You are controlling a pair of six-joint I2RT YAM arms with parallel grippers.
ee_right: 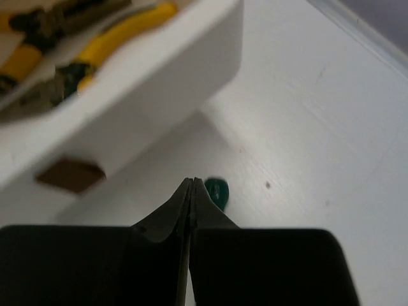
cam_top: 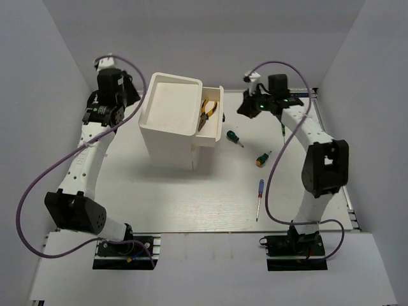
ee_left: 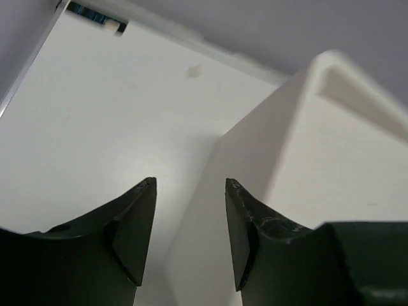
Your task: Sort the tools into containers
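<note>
While hovering beside large bin, shows left tool open, empty; right tool closed, empty, near green screwdriver; pliers inside narrow bin.

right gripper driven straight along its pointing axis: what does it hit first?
Probably the front of the narrow bin: it shows just past the right gripper's shut fingers. Depth is unclear, so it may meet the table beside it.

Plain grey walls enclose a white table.
</note>
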